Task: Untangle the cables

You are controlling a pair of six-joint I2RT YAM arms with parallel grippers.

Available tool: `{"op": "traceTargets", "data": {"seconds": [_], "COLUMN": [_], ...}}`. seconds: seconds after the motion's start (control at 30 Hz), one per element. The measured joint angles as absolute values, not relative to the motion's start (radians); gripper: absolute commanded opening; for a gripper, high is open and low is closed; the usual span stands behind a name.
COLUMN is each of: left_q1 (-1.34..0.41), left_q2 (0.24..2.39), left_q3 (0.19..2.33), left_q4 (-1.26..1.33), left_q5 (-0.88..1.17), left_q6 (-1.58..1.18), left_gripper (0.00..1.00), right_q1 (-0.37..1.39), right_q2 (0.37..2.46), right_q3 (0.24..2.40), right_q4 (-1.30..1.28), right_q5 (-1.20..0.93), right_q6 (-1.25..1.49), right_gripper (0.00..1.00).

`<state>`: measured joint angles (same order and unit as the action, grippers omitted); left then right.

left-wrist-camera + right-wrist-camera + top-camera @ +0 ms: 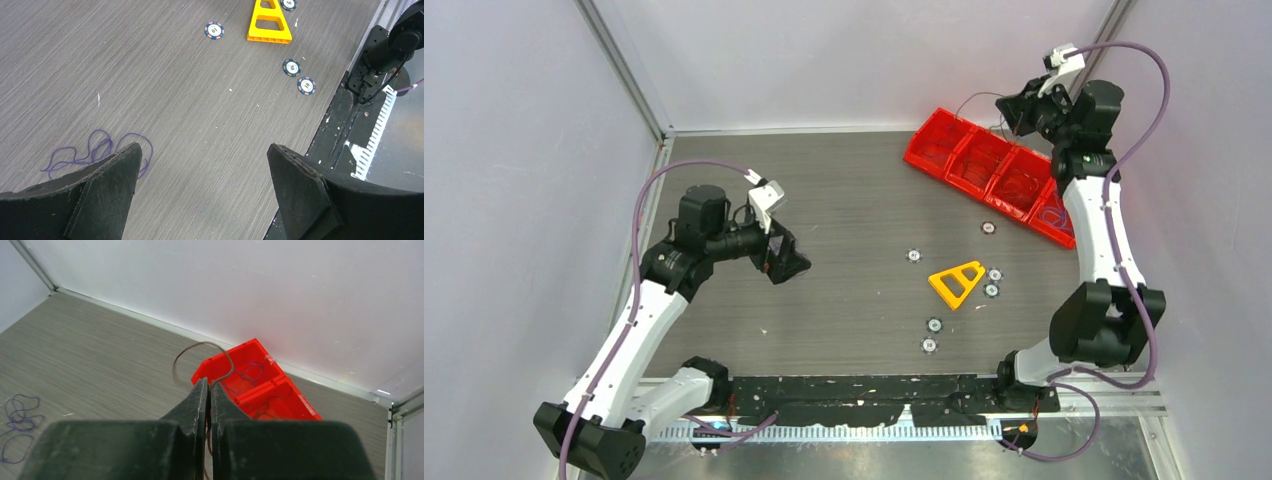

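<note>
Left gripper (204, 148): spread wide, empty. Purple cable (95, 152) lies loose on table (165, 85), at the gripper's eight o'clock.
Right gripper (209, 384): pinching brown cable (200, 346) above red bin (227, 354), at the table's two o'clock.
Step, likely: binning a separated strand.
Next: lower, then let go inside the bin.

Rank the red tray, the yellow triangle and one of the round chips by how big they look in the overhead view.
Largest to smallest:
1. red tray
2. yellow triangle
3. round chip
The chips all look alike in size, so any one comes last.
</note>
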<state>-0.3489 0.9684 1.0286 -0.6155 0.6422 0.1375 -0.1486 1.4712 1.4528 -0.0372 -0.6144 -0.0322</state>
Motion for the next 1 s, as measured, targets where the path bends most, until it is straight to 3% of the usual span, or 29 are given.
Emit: {"op": "traceTargets", "data": {"seconds": [0.43, 1.0], "left_q1": [-0.340, -0.327], "left_q2": [0.953, 0.934], "left_q3": [1.026, 1.022], "left_q4": [-0.650, -0.736], "left_q5": [0.619, 0.573], "left_q6": [0.147, 0.199], "left_gripper": [1.00, 1.00], "right_q1": [-0.154, -0.154], "right_q2": [1.776, 2.009], "right_q3": [1.571, 1.686], "right_q4": [-0.007, 0.034], "right_q5": [-0.542, -0.474], "right_q6": [-0.024, 0.002], "right_gripper": [0.05, 0.05]}}
